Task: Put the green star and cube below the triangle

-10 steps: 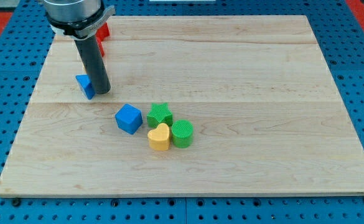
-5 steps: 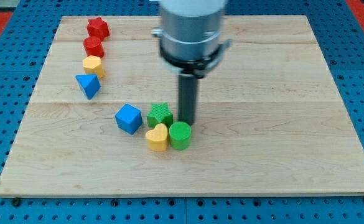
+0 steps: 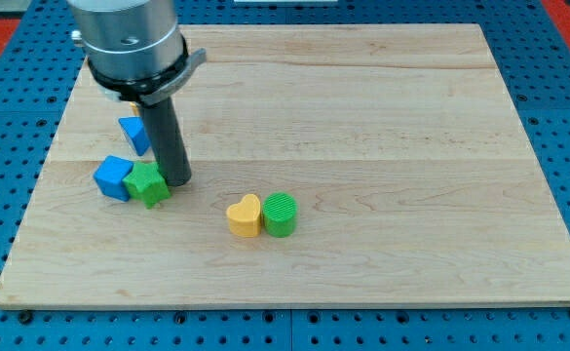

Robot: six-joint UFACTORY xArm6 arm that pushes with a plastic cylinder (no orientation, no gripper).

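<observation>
The green star (image 3: 148, 184) sits at the view's left, touching the blue cube (image 3: 114, 177) on its left side. The blue triangle (image 3: 134, 134) lies just above them, partly behind the rod. My tip (image 3: 176, 180) rests against the star's right side. The rod rises from there to the arm's grey body at the view's top left.
A yellow heart (image 3: 246, 215) and a green cylinder (image 3: 283, 214) sit together near the board's middle bottom. The arm's body hides the top left corner of the wooden board (image 3: 411, 146). Blue pegboard surrounds the board.
My tip has swept from the right of the green star to the view's left. The green star and blue cube have moved left and now lie below the blue triangle.
</observation>
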